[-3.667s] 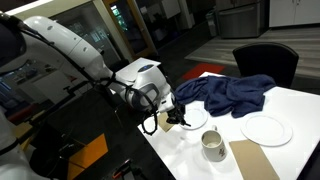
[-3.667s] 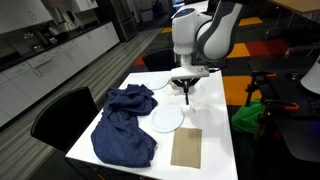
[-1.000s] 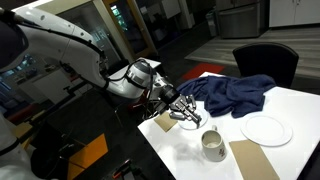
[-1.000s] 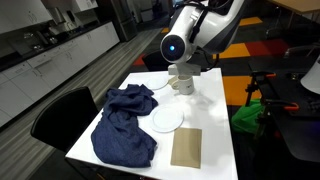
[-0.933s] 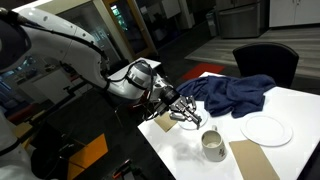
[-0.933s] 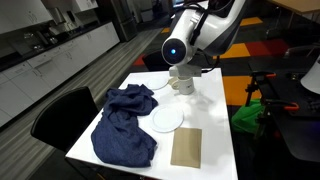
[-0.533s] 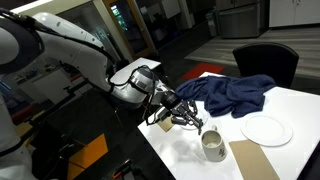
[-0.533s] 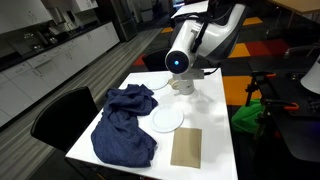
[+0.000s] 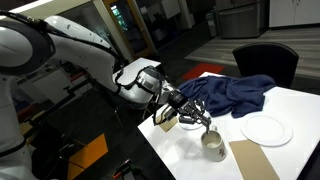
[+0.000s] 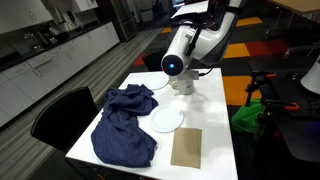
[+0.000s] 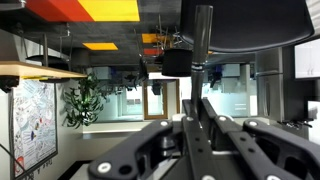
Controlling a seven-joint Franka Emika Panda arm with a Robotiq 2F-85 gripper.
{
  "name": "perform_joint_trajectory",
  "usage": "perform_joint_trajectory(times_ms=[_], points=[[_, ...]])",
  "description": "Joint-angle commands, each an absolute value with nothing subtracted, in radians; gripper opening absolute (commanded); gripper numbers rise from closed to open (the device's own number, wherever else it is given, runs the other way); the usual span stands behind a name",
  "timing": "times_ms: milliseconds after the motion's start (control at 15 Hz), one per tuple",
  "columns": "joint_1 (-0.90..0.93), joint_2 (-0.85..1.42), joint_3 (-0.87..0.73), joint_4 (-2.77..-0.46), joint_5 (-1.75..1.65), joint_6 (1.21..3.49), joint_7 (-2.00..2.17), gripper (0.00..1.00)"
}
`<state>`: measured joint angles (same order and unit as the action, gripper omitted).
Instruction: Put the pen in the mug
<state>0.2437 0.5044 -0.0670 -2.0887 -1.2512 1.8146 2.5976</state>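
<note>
A white desk (image 9: 295,110) carries a heaped blue cloth (image 9: 235,95) and, nearer its edge, the off-white mug (image 9: 213,146), standing upright with its mouth open. The robot arm (image 9: 90,50) reaches in low over it, and its gripper (image 9: 198,120) is tipped far over, just beside and above the mug's rim. In the wrist view the fingers (image 11: 215,125) appear clamped on the pen (image 11: 203,50). Its long axis runs straight out from them, seemingly towards the mug. In the second exterior view the pen itself is too thin or too hidden by the arm to make out.
</note>
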Motion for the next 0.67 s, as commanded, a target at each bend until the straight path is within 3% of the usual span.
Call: perform_joint_trajectory(times_ms=[0,600], points=[[0.279,0.546,-0.117,-2.030,-1.256,1.857,2.598,0.03],[0.269,0.652,-0.119,-1.998,-1.239,1.901,2.598,0.03]])
